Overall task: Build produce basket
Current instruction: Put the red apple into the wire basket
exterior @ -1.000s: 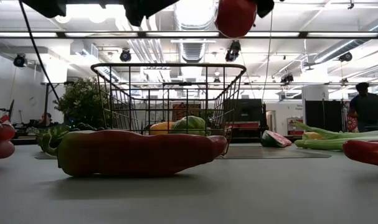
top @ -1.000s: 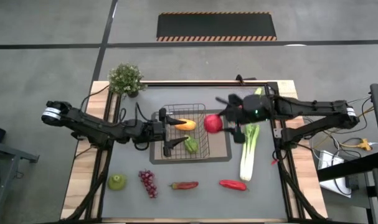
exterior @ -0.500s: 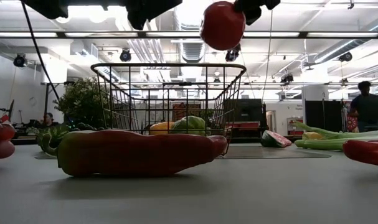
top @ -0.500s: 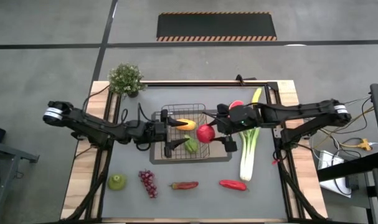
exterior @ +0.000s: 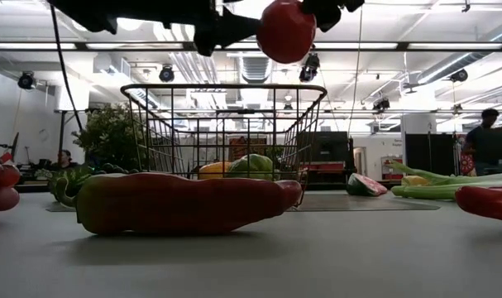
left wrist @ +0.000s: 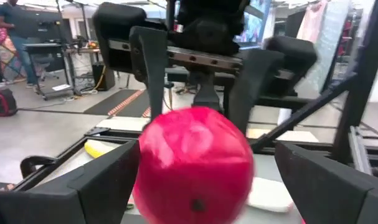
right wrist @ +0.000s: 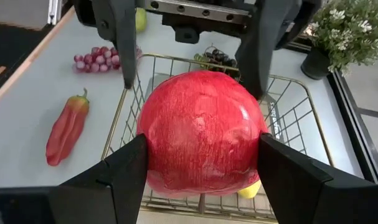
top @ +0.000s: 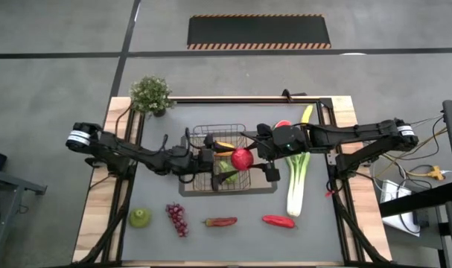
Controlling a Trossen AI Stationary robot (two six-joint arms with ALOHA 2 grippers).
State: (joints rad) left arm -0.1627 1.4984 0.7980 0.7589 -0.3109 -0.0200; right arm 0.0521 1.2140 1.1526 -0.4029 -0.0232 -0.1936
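Note:
My right gripper [top: 249, 158] is shut on a red apple [top: 242, 158] above the dark wire basket [top: 203, 131], nearer its right side; in the low view the apple [exterior: 285, 31] hangs well above the basket's rim [exterior: 224, 86]. My left gripper [top: 218, 159] is open over the basket and faces the apple. In the left wrist view its fingers [left wrist: 95, 186] stand on either side of the apple [left wrist: 195, 165]; whether they touch it I cannot tell. A yellow-orange piece [top: 224, 146] and a green piece [top: 227, 175] lie in the basket. My right gripper pinches the apple's two opposite sides [right wrist: 152, 149] between its two fingers [right wrist: 117, 177]. The fingers come slanting down from the table's right side. The apple is lifted clear, above the basket's open top.
On the mat near the front lie a green pear [top: 140, 217], purple grapes [top: 176, 218] and two red peppers [top: 221, 221] [top: 278, 220]. A leek [top: 298, 179] lies right of the basket, with a banana [top: 306, 114] and watermelon slice [top: 283, 125] behind it. A potted plant [top: 150, 94] stands far left.
My right gripper has carried the apple toward the table's left, from beside the basket's right wall to above the basket, and slightly down. My left gripper has reached toward the table's right, across the basket to the apple, staying open.

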